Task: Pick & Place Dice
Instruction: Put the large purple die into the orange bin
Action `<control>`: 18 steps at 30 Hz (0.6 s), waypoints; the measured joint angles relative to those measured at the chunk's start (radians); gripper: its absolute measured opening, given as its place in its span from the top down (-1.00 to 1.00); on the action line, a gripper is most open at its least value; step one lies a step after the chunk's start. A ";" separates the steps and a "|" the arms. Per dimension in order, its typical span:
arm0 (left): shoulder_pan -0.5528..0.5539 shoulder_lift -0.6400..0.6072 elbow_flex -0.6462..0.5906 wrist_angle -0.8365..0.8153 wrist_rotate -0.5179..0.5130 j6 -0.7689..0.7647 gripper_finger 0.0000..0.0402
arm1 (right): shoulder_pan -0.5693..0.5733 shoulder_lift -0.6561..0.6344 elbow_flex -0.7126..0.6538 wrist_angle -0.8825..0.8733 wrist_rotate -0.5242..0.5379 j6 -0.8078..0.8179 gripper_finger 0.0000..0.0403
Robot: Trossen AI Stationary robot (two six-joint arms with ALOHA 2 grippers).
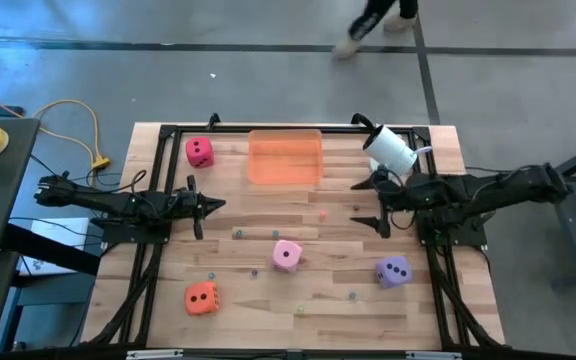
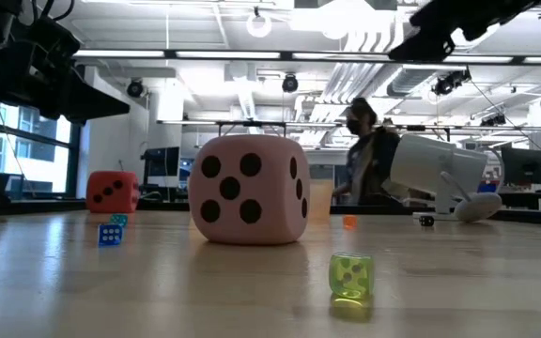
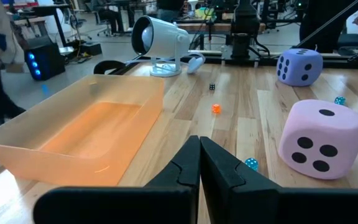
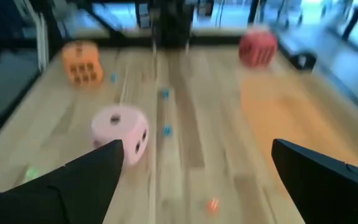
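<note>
Four big dice rest flat on the wooden table. The red-magenta die [image 1: 200, 152] [image 4: 258, 48] sits far left beside the orange tray [image 1: 285, 157] [image 3: 79, 130]. The light pink die [image 1: 287, 254] [image 3: 321, 138] [image 4: 120, 130] [image 2: 249, 188] is mid-table, the purple die [image 1: 394, 271] [image 3: 299, 66] near right, the orange die [image 1: 201, 297] [image 4: 82, 62] near left. My left gripper [image 1: 213, 205] [image 3: 199, 163] is shut and empty, left of the pink die. My right gripper [image 1: 363, 203] [image 4: 194, 165] hovers open, right of the tray.
A white camera-like device [image 1: 390, 150] [image 3: 160, 38] lies at the far right, by the right gripper. Small coloured dice are scattered on the boards, among them a green one [image 2: 350, 277] and a blue one [image 2: 111, 233]. A person [image 2: 369, 160] stands beyond the far edge.
</note>
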 joint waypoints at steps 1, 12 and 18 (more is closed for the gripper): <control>0.000 0.000 0.000 0.000 0.000 0.000 1.00 | 0.032 0.022 0.024 -0.047 0.038 0.018 -0.98; 0.000 0.000 0.000 0.008 0.000 0.000 1.00 | 0.183 0.538 0.411 -0.223 0.256 0.120 -0.98; 0.000 0.000 0.000 0.009 0.000 0.000 1.00 | 0.242 0.711 0.662 -0.718 0.243 0.574 -0.98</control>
